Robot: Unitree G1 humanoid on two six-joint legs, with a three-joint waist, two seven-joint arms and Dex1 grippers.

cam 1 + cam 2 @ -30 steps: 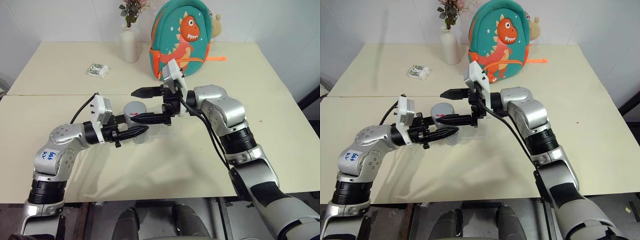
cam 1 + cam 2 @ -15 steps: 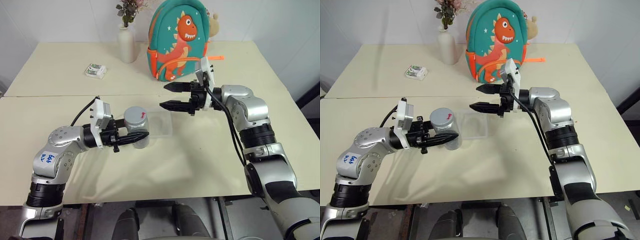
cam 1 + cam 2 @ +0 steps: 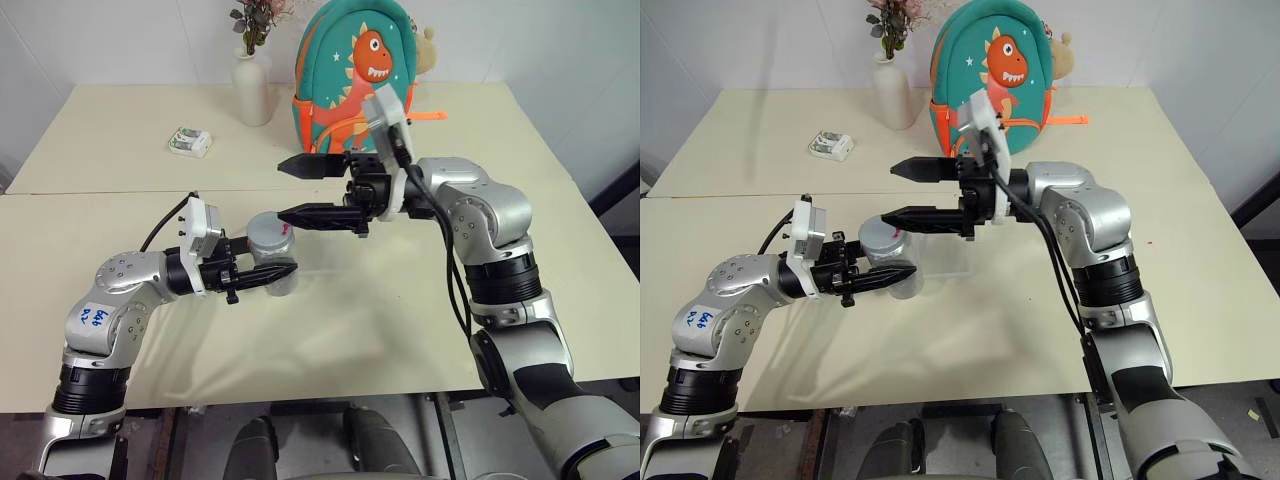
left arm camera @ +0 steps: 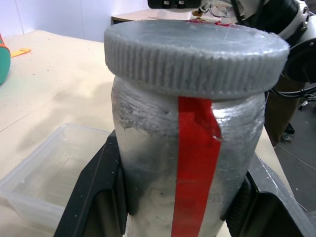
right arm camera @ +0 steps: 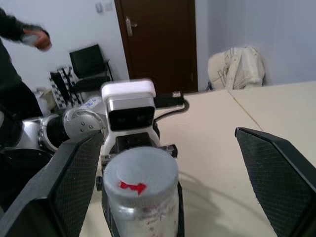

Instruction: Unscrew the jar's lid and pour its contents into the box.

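Above the tabletop (image 3: pixel 120 130), my left hand (image 3: pixel 262 272) grips the jar (image 3: pixel 272 252); lid (image 4: pixel 195 54) on, box (image 4: pixel 54 170) empty behind it. My right hand (image 3: pixel 300 190) hovers wide; unscrewing and pouring remain.

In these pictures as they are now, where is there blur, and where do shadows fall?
Right wrist view: the person's raised hand at the upper edge is smeared by motion, while the small silvery jar with a red stripe is fairly sharp. Left eye view: soft shadows lie on the cream table under both arms. Left wrist view: the ribbed pale grey lid is crisp, the background softer.
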